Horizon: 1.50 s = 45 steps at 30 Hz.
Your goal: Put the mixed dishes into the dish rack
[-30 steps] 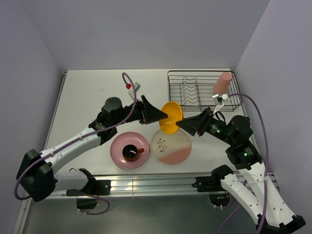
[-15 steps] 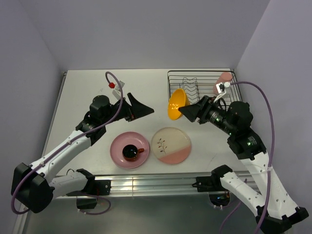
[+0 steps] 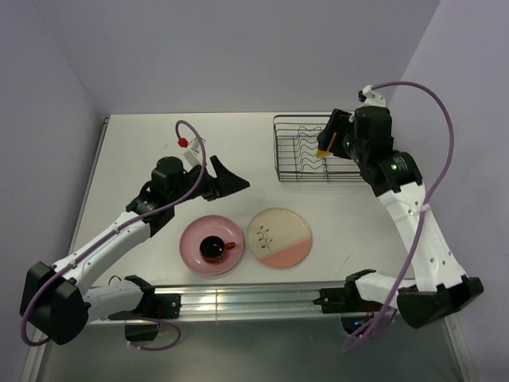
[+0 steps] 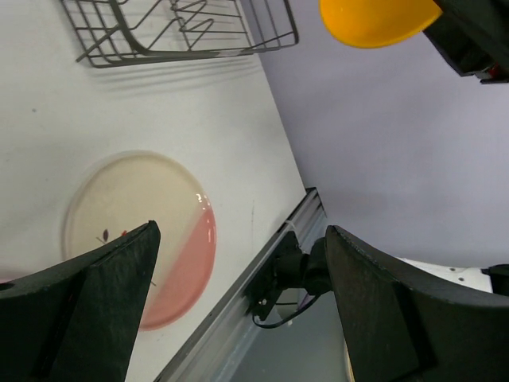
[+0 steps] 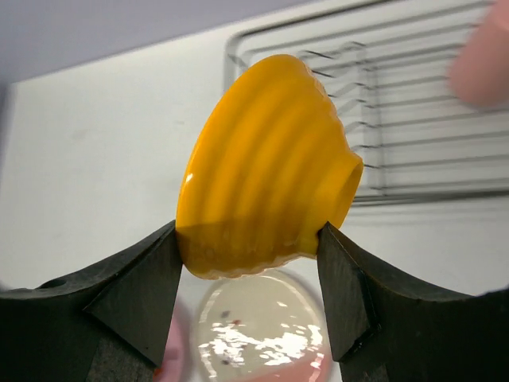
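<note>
White tabletop (image 3: 135, 151) under lilac walls (image 3: 238, 56) is filling my overhead feed. Nearest to me, the pink plate (image 3: 191, 243) is lying flat on it, below and ahead of the left gripper (image 3: 229, 177), and the small red-orange cup (image 3: 213, 248) is sitting upright on that plate. Just beside it, toward the right arm, the cream plate (image 3: 280, 237) is lying flat too. On the left wrist feed I am seeing this plate through the gap between the jaws. Those jaws are standing spread wide, released, with nothing between them, and hovering clear of the table. Farther back, the right gripper (image 5: 248, 239) is clenching the yellow bowl (image 5: 266, 183) by its ribbed outer wall, one finger on each side, the bowl tipped on its side in the air. Beyond and beneath those jaws the dish rack (image 3: 298, 159) is sitting at the far right of the table. Something pink, which I am taking for the pink tumbler (image 5: 481, 64), is blurring the corner past the right-hand finger. I cannot tell how it is standing.
</note>
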Available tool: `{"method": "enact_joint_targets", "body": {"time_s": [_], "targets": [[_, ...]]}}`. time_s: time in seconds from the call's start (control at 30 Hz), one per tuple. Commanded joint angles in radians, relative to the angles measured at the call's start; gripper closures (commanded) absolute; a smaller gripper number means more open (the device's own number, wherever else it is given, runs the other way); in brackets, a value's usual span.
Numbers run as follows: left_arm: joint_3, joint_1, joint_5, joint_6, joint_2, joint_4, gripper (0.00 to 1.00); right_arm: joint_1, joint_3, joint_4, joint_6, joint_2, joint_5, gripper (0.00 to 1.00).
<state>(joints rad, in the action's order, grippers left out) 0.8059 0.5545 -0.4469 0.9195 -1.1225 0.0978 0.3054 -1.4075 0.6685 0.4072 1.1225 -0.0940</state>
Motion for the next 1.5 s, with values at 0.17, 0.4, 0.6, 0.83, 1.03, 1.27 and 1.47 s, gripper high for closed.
{"method": "enact_joint_targets", "body": {"time_s": [0.17, 0.4, 0.6, 0.83, 1.03, 1.27, 1.47], "targets": [[0.006, -0.005, 0.1, -0.109, -0.023, -0.069, 0.1, -0.068, -0.23, 0.183, -0.099, 0.261, -0.274, 1.0], [-0.028, -0.004, 0.143, -0.139, 0.032, -0.095, 0.1, -0.069, -0.392, 0.347, -0.085, 0.479, -0.433, 1.0], [-0.047, -0.005, 0.139, -0.143, 0.043, -0.093, 0.11, -0.086, -0.401, 0.384, -0.061, 0.551, -0.481, 1.0], [-0.066, -0.005, 0.116, -0.136, 0.033, -0.064, 0.11, -0.13, -0.392, 0.375, -0.048, 0.634, -0.498, 1.0], [-0.068, -0.005, 0.112, -0.143, 0.038, -0.067, 0.11, -0.144, -0.471, 0.378, -0.051, 0.755, -0.503, 1.0], [-0.073, -0.005, 0.137, -0.159, 0.026, -0.085, 0.11, -0.15, -0.53, 0.391, -0.044, 0.842, -0.529, 1.0], [-0.073, -0.005, 0.122, -0.159, 0.013, -0.075, 0.11, -0.157, -0.573, 0.405, -0.028, 0.924, -0.543, 1.0]]}}
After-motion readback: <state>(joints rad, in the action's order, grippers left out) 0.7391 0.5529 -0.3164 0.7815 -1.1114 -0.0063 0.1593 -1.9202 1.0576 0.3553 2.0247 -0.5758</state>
